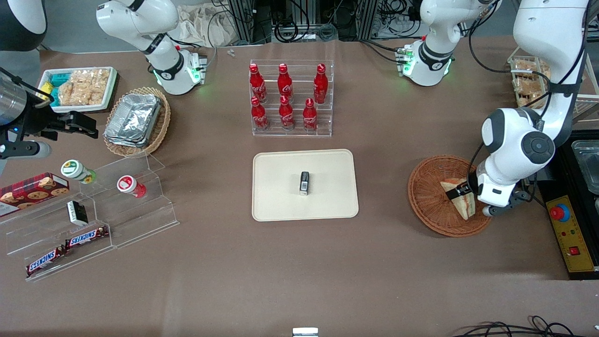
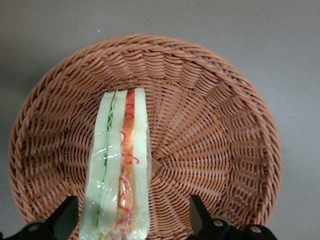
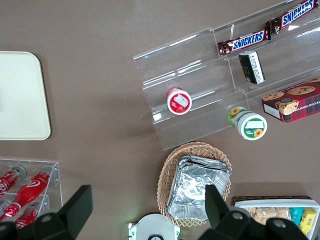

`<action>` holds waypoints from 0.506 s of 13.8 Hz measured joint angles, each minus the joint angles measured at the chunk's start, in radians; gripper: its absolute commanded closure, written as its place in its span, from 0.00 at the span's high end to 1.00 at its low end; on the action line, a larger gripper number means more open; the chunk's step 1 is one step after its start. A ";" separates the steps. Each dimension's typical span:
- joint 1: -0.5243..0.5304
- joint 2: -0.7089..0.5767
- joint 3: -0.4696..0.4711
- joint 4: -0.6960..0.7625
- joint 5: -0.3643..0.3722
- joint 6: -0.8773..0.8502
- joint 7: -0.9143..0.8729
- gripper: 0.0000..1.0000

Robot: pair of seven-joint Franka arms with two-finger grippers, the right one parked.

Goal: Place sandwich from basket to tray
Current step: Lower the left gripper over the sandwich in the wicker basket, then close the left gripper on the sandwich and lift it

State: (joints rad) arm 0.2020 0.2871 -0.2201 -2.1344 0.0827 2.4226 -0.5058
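We are judging the sandwich light, soft, wrapped, crushable; it is lying in the basket. Gripper is hanging over it, fingers spread wide, straddling its bread faces. Tray waiting, well apart.

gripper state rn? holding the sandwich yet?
Gripper: open, fingers straddling the sandwich in the basket, not holding it yet.

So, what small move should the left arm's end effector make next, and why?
Probably lower a little, then close. The end effector is open, its fingers straddling the triangular white-bread sandwich, which stands on edge in the round reddish-brown wicker basket, not yet gripped.
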 measured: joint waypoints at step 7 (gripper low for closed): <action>0.000 0.035 0.001 0.001 0.000 0.044 -0.002 0.00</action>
State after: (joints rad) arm 0.2020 0.3225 -0.2194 -2.1336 0.0829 2.4663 -0.5075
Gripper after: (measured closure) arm 0.524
